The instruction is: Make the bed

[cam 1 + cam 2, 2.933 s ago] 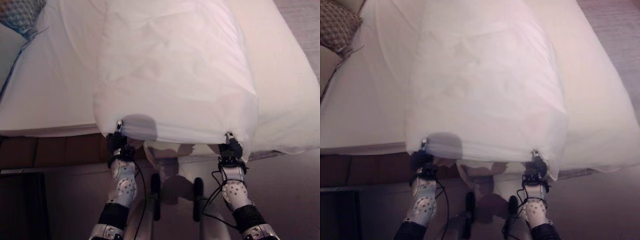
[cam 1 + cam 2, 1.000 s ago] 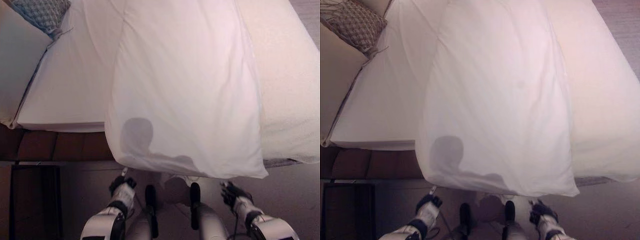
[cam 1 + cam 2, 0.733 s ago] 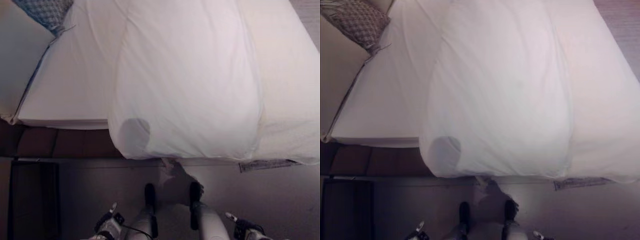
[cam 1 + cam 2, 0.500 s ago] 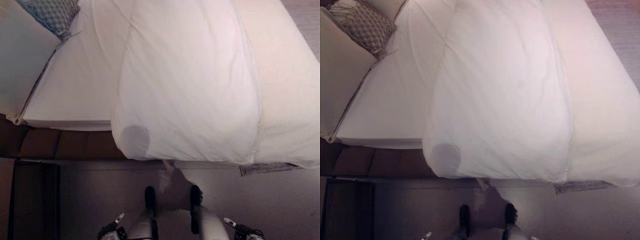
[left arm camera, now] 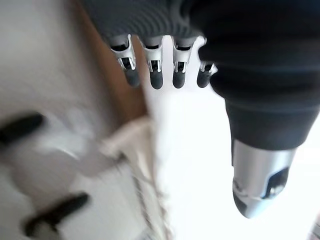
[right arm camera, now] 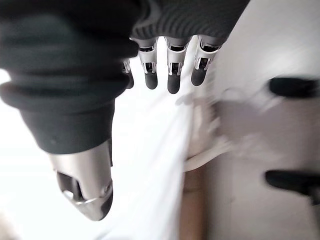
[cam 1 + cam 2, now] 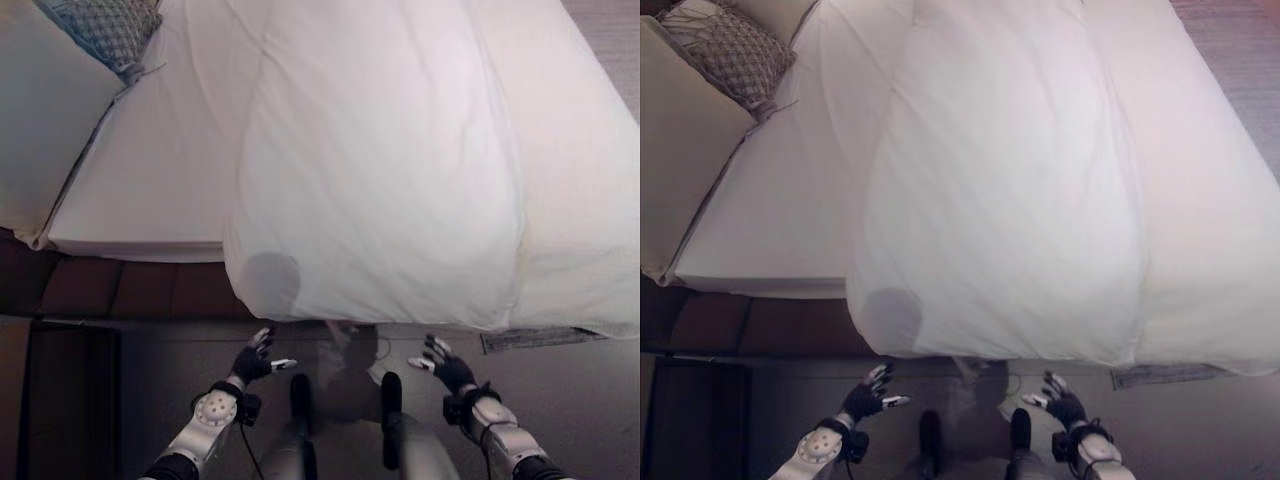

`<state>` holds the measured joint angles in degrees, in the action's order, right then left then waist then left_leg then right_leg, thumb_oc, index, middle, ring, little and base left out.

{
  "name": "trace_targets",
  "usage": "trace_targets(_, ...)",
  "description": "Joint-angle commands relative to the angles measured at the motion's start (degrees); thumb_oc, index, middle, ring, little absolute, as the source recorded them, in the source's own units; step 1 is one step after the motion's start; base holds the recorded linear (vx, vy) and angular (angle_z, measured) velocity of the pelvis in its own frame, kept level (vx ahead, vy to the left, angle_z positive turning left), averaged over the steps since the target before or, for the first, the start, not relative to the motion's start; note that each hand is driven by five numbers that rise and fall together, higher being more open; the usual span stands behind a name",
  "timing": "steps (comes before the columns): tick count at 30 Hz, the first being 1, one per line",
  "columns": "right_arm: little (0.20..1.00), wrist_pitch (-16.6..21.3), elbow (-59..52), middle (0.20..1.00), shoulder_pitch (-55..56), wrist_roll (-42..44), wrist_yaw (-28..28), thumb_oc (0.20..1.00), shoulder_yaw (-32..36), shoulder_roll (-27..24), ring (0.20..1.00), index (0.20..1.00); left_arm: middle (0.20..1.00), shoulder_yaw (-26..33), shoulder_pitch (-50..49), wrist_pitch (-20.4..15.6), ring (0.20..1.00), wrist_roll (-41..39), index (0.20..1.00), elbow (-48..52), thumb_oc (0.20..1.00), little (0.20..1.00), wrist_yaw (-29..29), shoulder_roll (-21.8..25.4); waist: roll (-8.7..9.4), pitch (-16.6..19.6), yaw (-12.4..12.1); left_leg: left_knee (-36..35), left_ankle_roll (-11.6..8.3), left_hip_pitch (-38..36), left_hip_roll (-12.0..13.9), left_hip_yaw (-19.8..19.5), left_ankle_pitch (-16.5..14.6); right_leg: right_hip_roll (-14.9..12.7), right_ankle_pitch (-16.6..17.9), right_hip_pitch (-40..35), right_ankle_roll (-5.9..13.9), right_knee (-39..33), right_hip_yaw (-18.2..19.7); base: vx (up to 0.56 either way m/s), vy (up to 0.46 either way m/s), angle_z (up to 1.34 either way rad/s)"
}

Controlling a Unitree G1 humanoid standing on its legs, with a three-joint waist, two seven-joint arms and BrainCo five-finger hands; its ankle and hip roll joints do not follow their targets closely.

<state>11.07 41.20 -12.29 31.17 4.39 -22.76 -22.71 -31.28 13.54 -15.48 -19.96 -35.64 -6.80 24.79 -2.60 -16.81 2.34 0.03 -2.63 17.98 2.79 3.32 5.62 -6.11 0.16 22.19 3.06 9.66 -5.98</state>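
Observation:
A white duvet (image 7: pixel 380 180) lies folded down the middle of the bed, its near end hanging a little over the bed's edge. The white sheet (image 7: pixel 160 150) of the mattress shows bare to the left of it. My left hand (image 7: pixel 254 362) hovers below the duvet's near left corner, open and holding nothing. Over on the other side my right hand (image 7: pixel 444 368) is level with it under the near right corner, fingers spread and apart from the cloth. Both wrist views show straight fingers (image 5: pixel 156 75) (image 6: pixel 174 75) with the white bedding beyond.
A patterned cushion (image 7: pixel 105 28) lies at the head end, far left, next to a pale pillow (image 7: pixel 40 130). Brown bed base panels (image 7: pixel 120 290) run under the mattress. Grey floor (image 7: pixel 560 400) lies in front, with a dark piece of furniture (image 7: pixel 60 400) at the lower left.
Both hands have let go of the duvet's near edge, dropped low, then come back up open. The duvet has settled on the bed, stretched further along it.

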Motion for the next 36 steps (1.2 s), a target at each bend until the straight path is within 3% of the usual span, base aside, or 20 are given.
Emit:
trace_targets(1,1.0,1.9,-2.8,1.0,-7.6,5.7,5.8,1.0,-2.5,-0.2,1.0,1.0,1.0,-2.7,8.7,-1.8,1.0,-4.6,1.0,2.9,1.0,1.0,-7.9,0.2,1.83,-3.1,0.8,5.8,-2.7,3.3,1.8,0.7,-2.3,-4.0,2.4,2.1,5.62,0.4,3.7,-0.08,-0.002,-0.03)
trace_targets(2,1.0,1.9,-2.8,1.0,-7.6,5.7,5.8,1.0,-2.5,-0.2,1.0,1.0,1.0,-2.7,8.7,-1.8,1.0,-4.6,1.0,2.9,1.0,1.0,-7.9,0.2,1.83,-3.1,0.8,5.9,-2.7,3.4,1.8,0.7,-2.3,-4.0,2.4,2.2,5.62,0.5,3.8,-0.09,-0.003,-0.04)
trace_targets(4,1.0,-0.6,-0.2,1.0,-14.6,10.1,10.4,1.0,-5.3,0.2,1.0,1.0,1.0,-7.8,17.8,1.2,1.0,-8.0,1.0,1.0,1.0,1.0,-14.3,-0.1,1.68,-4.4,1.0,8.1,-2.73,6.6,1.6,0.4,-2.5,-4.1,1.8,5.4,5.45,3.1,3.9,-0.12,-0.011,-0.02)
trace_targets(9,1.0,-3.0,6.8,1.0,-24.3,14.5,12.0,1.0,-6.8,3.1,1.0,1.0,1.0,-10.5,27.5,1.4,1.0,-6.9,1.0,-5.7,1.0,1.0,-15.1,-3.6,1.74,-4.9,0.9,13.4,-2.75,12.2,1.6,0.3,-3.5,-4.3,1.3,10.7,5.14,7.6,4.6,-0.1,-0.004,0.09)
trace_targets(14,1.0,-4.3,12.5,1.0,-34.2,22.0,12.4,1.0,-4.9,4.8,1.0,1.0,1.0,-6.7,36.4,-1.3,1.0,-3.5,1.0,-13.5,1.0,1.0,-7.5,-6.8,1.93,-5.4,0.9,18.1,-2.93,18.9,1.9,0.9,-4.6,-4.5,0.9,17.2,4.97,11.2,5.0,-0.09,0.012,0.01)
trace_targets(15,1.0,-4.0,13.4,1.0,-37.3,25.3,12.1,1.0,-4.2,5.6,1.0,1.0,1.0,-5.2,39.9,-2.0,1.0,-1.9,1.0,-16.7,1.0,1.0,-3.4,-7.6,2.27,-6.2,0.9,21.0,-3.01,21.6,2.1,1.3,-5.3,-4.4,0.7,20.1,4.86,13.8,5.6,-0.05,0.009,0.01)
trace_targets(16,1.0,-4.0,13.5,1.0,-37.4,25.3,12.2,1.0,-4.2,5.6,1.0,1.0,1.0,-5.2,40.0,-2.0,1.0,-1.8,1.0,-16.7,1.0,1.0,-3.4,-7.6,2.26,-6.2,0.9,21.2,-3.0,21.9,2.1,1.3,-5.4,-4.4,0.7,20.3,4.86,14.0,5.6,-0.09,0.011,-0.01)
trace_targets(19,1.0,-2.8,18.5,1.0,-44.9,23.7,8.5,1.0,-4.0,5.8,1.0,1.0,1.0,-4.4,46.8,-2.3,1.0,3.8,1.0,-23.7,1.0,1.0,4.6,-7.0,3.01,-6.4,1.0,26.8,-3.09,27.6,3.1,1.5,-6.8,-4.1,0.2,26.1,4.52,18.4,6.5,-0.05,0.005,-0.03)
trace_targets(26,1.0,-0.8,24.6,1.0,-54.6,21.9,2.5,1.0,-3.6,4.6,1.0,1.0,1.0,-4.2,54.6,-1.4,1.0,6.8,1.0,-29.4,1.0,1.0,11.4,-4.6,3.6,-6.1,1.2,34.4,-3.03,35.5,3.9,1.3,-8.6,-4.0,-1.5,34.0,3.7,25.4,6.9,-0.04,-0.003,-0.06)
trace_targets(31,1.0,-1.9,30.9,1.0,-61.2,16.8,-1.5,1.0,-5.4,1.3,1.0,1.0,1.0,-4.6,60.1,0.2,1.0,9.5,1.0,-33.3,1.0,1.0,15.2,-1.4,3.6,-5.4,0.7,37.3,-2.8,38.9,4.2,1.4,-9.3,-4.3,-2.3,37.3,3.53,27.9,6.3,-0.01,-0.003,0.0)
trace_targets(33,1.0,-3.3,33.6,1.0,-63.1,15.4,-4.1,1.0,-5.4,-0.6,1.0,1.0,1.0,-4.3,62.0,2.7,1.0,10.3,1.0,-36.0,1.0,1.0,16.7,0.8,3.66,-5.4,0.6,37.8,-2.81,39.2,4.3,1.2,-9.6,-4.4,-2.9,37.3,3.25,28.5,6.0,0.0,0.0,0.0)
trace_targets(36,1.0,-4.5,35.1,1.0,-64.0,14.3,-4.9,1.0,-5.5,-2.0,1.0,1.0,1.0,-3.9,62.7,3.3,1.0,10.6,1.0,-37.0,1.0,1.0,17.5,2.4,3.69,-5.3,0.7,36.1,-2.8,38.4,4.3,1.3,-9.1,-4.6,-2.5,36.4,3.36,27.0,5.6,0.0,-0.012,0.0)
